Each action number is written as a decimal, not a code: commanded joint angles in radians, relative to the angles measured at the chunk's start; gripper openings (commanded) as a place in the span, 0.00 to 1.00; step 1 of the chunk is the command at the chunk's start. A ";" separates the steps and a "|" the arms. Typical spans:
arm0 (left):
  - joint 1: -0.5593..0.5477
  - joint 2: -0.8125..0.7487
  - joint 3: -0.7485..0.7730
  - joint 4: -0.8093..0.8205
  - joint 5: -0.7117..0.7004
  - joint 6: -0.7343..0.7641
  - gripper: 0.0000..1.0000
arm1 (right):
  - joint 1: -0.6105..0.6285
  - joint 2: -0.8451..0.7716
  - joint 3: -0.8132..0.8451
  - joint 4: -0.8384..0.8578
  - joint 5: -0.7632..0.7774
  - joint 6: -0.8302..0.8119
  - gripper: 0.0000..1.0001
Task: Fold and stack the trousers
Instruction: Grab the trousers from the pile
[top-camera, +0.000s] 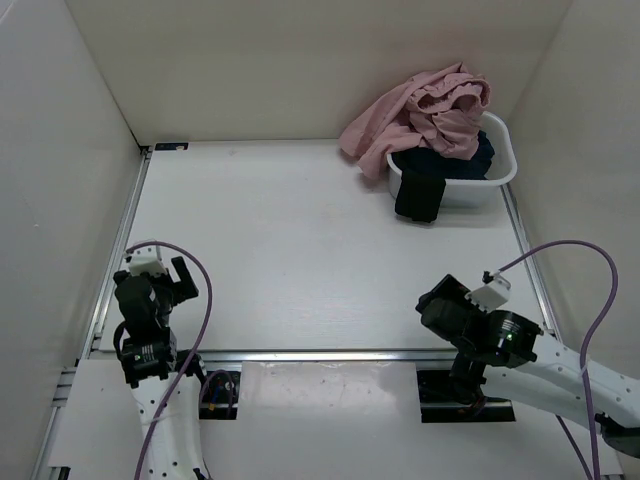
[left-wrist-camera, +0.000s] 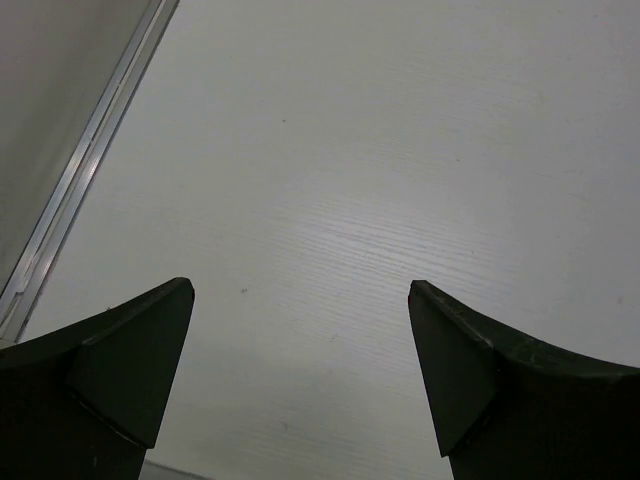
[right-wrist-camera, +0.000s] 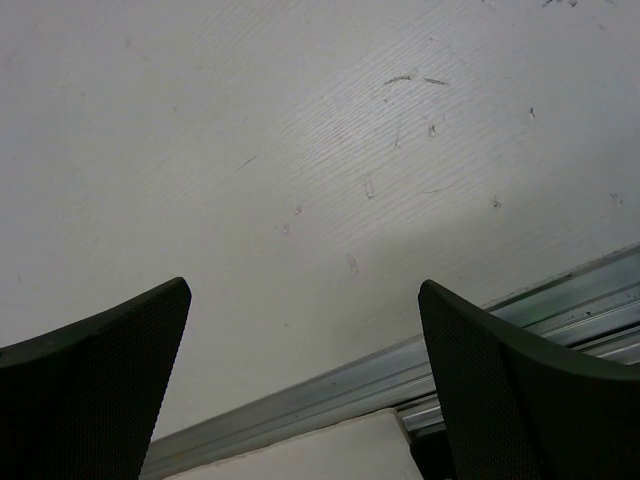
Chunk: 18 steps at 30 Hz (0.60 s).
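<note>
Left gripper (top-camera: 170, 275): at the near left corner of the table (top-camera: 300, 240), jaws spread wide, nothing between them.
Left wrist view: the two dark fingers (left-wrist-camera: 120, 370) frame only bare white tabletop, with a metal rail (left-wrist-camera: 80, 190) running along the left edge.
Trousers from the left gripper: well apart, diagonally across the table, far off and to the right.
Trousers (top-camera: 425, 115): a bunched pink heap at the far right corner. It is piled on top of a white tub (top-camera: 505, 150), and one part spills over the tub's left rim towards the tabletop.
Dark clothes (top-camera: 440, 165): in the tub under the pink heap, with one dark piece hanging over the tub's front wall.
Right gripper (top-camera: 445, 300): near the front edge on the right side, jaws released and wide, gripping nothing.
Right wrist view: the fingers (right-wrist-camera: 110, 380) hang over scuffed bare tabletop, just beside the metal rail (right-wrist-camera: 350, 385) at the table's near edge.
Trousers from the right gripper: well apart, almost straight ahead across the table, against the back wall.
</note>
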 joint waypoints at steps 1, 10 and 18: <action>-0.003 -0.001 -0.013 -0.005 -0.057 0.000 1.00 | 0.007 -0.010 -0.022 0.003 0.021 -0.021 0.99; -0.012 0.112 0.123 -0.005 0.119 0.000 1.00 | 0.007 0.160 0.340 -0.029 0.279 -0.410 0.99; -0.073 0.266 0.300 -0.016 0.349 0.000 1.00 | -0.002 0.301 0.657 1.018 0.626 -1.726 0.99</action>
